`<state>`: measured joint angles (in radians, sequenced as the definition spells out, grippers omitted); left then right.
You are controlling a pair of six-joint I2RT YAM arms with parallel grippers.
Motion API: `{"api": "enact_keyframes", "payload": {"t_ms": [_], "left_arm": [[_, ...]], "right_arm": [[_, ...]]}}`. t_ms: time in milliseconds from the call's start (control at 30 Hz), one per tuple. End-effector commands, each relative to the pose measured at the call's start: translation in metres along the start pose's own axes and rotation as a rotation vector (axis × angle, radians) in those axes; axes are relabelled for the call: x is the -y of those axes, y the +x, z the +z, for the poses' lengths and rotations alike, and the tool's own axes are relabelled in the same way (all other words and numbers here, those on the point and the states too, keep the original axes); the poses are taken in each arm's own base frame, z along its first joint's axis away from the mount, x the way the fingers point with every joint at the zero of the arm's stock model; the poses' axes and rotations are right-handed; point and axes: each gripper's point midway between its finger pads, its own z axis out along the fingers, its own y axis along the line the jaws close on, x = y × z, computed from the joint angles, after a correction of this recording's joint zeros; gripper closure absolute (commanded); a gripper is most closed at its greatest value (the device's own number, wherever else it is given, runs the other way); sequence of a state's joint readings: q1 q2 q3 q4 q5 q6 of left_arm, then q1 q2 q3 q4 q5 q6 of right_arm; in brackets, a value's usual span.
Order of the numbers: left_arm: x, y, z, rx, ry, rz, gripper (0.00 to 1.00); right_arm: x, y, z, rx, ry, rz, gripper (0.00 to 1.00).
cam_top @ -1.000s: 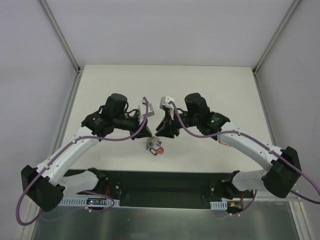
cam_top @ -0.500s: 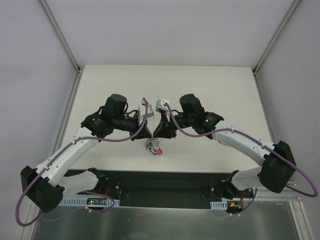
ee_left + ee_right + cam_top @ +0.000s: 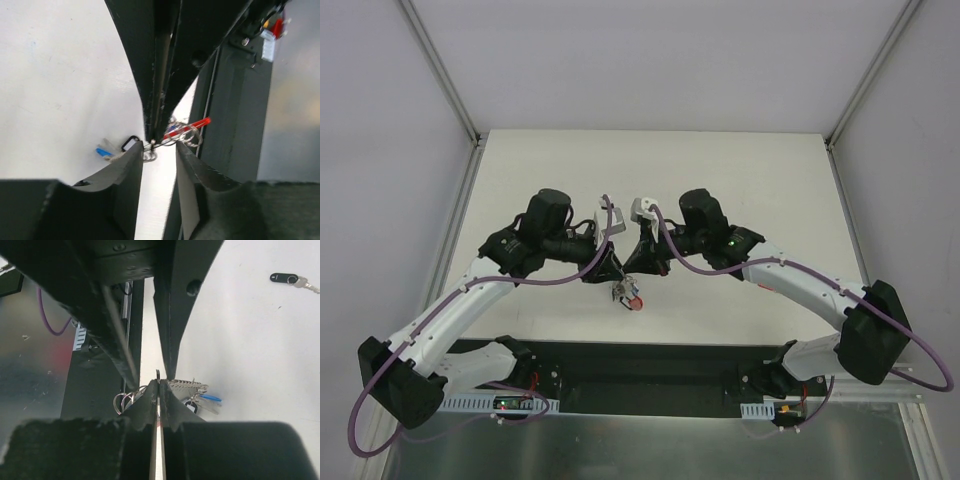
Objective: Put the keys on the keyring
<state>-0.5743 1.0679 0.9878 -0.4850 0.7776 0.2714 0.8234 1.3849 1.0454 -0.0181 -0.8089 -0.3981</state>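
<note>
Top camera looks down from above and behind — both wrist cameras, opposed and close, share the keyring [image 3: 186, 136].

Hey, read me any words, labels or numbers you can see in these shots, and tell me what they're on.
No text can be read in any view.
Red and white sticker on the black arm hardware, left wrist view: print too blurred to read.
Black key lying on the table: no lettering can be made out.
</note>
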Motion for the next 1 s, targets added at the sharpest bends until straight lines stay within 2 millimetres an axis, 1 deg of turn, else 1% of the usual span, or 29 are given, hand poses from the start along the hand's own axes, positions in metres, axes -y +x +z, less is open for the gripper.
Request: {"api": "enact_keyframes", "payload": {"t_ms": [0,33,100,133,167,200,233,300,333,367,400,433,467,500,533,567,600,767,900,933,967], "left_arm": [[0.008,-0.020,-0.013,0.094,-0.031,0.035,0.60],[0.007,-0.021,-0.015,0.108,-0.055,0.010,0.52],[0.006,-0.026,-0.021,0.166,-0.100,0.025,0.46],[0.002,-0.028,-0.024,0.191,-0.148,-0.007,0.44],[0.002,-0.033,-0.029,0.248,-0.177,0.014,0.44],[0.002,-0.035,-0.033,0.282,-0.200,0.012,0.43],[-0.003,-0.038,-0.037,0.325,-0.250,-0.017,0.43],[-0.005,-0.041,-0.045,0.428,-0.294,-0.005,0.43],[-0.006,-0.040,-0.046,0.461,-0.307,-0.039,0.43],[-0.010,-0.028,-0.045,0.473,-0.331,-0.065,0.43],[-0.009,-0.042,-0.049,0.549,-0.327,-0.032,0.44],[-0.006,-0.042,-0.049,0.579,-0.310,-0.054,0.44],[-0.004,-0.036,-0.046,0.599,-0.294,-0.055,0.44],[-0.002,-0.045,-0.049,0.651,-0.285,-0.032,0.44],[-0.001,-0.046,-0.050,0.678,-0.277,-0.042,0.44],[-0.002,-0.042,-0.049,0.691,-0.277,-0.048,0.44],[-0.002,-0.048,-0.052,0.729,-0.281,-0.047,0.45],[-0.003,-0.052,-0.048,0.755,-0.259,-0.060,0.46],[0.009,-0.056,-0.035,0.737,-0.130,-0.089,0.46],[0.015,-0.055,-0.029,0.718,-0.077,-0.091,0.46],[0.020,-0.060,-0.029,0.732,-0.053,-0.073,0.45]], "right_arm": [[-0.009,-0.041,-0.007,0.163,0.012,-0.065,0.99],[-0.009,-0.052,-0.011,0.209,0.034,-0.092,0.99],[-0.009,-0.051,-0.013,0.233,0.053,-0.065,0.99],[-0.011,-0.062,-0.017,0.275,0.061,-0.089,0.99],[-0.010,-0.056,-0.017,0.281,0.066,-0.073,0.99],[-0.010,-0.058,-0.018,0.302,0.076,-0.052,0.99],[-0.013,-0.069,-0.021,0.349,0.075,-0.071,0.99],[-0.014,-0.073,-0.023,0.406,0.072,-0.056,0.99],[-0.016,-0.073,-0.023,0.422,0.067,-0.050,0.99],[-0.017,-0.075,-0.023,0.440,0.062,-0.045,0.99],[-0.015,-0.071,-0.023,0.452,0.068,-0.035,0.99],[-0.021,-0.081,-0.026,0.502,0.047,-0.025,0.99],[-0.021,-0.083,-0.027,0.519,0.038,-0.019,0.99],[-0.024,-0.087,-0.028,0.553,0.029,-0.030,0.99],[-0.026,-0.089,-0.030,0.572,0.019,-0.029,0.99],[-0.029,-0.092,-0.031,0.590,0.004,-0.005,0.99],[-0.030,-0.098,-0.033,0.620,0.000,-0.019,0.99],[-0.035,-0.102,-0.035,0.639,-0.018,-0.018,0.99],[-0.032,-0.102,-0.036,0.649,0.005,-0.017,0.99],[-0.031,-0.102,-0.036,0.651,0.010,-0.015,0.99],[-0.031,-0.101,-0.035,0.649,0.012,-0.012,0.99]]}}
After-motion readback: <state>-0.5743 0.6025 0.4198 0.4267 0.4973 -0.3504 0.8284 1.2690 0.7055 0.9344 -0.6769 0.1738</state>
